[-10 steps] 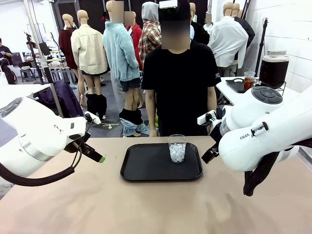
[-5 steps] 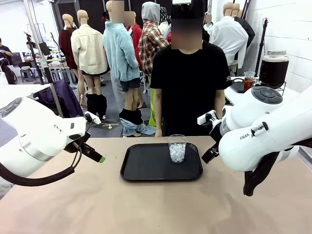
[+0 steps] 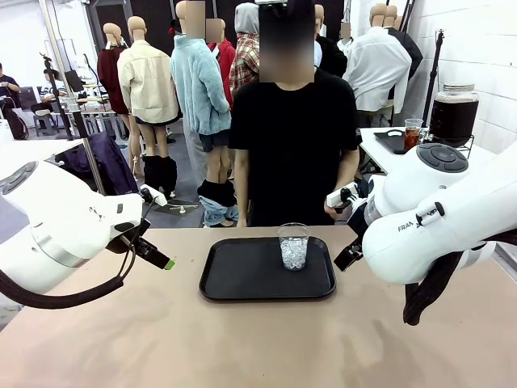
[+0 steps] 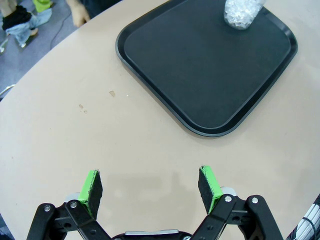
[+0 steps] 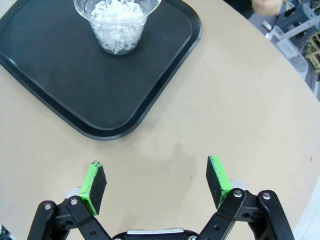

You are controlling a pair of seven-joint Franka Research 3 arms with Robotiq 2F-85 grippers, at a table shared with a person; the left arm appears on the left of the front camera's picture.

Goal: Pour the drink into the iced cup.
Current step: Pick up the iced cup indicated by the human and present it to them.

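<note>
The iced cup (image 3: pixel 293 246), clear plastic and full of ice, stands just right of the centre of a black tray (image 3: pixel 242 279) in the table's middle. My left gripper (image 3: pixel 159 255) hovers left of the tray, and my right gripper (image 3: pixel 347 256) hovers right of it. In the left wrist view, the left gripper (image 4: pixel 152 186) is open over bare table, with the tray (image 4: pixel 200 65) and cup (image 4: pixel 242 12) beyond. The right gripper (image 5: pixel 157 184) is also open and holds nothing, the cup (image 5: pixel 117 22) ahead on the tray (image 5: pixel 60 75). The drink, dark brown in a silver-lidded glass jar (image 3: pixel 453 113), stands on a side table at the back right.
A person in a black T-shirt (image 3: pixel 295 145) stands at the far edge behind the tray. A small cup of reddish liquid (image 3: pixel 413 133) and a second black tray (image 3: pixel 393 142) sit beside the jar. Bare tan tabletop (image 3: pixel 242 347) lies in front of the tray.
The person has shifted a little to the left behind the table. Both arms and the cup have stayed still.
</note>
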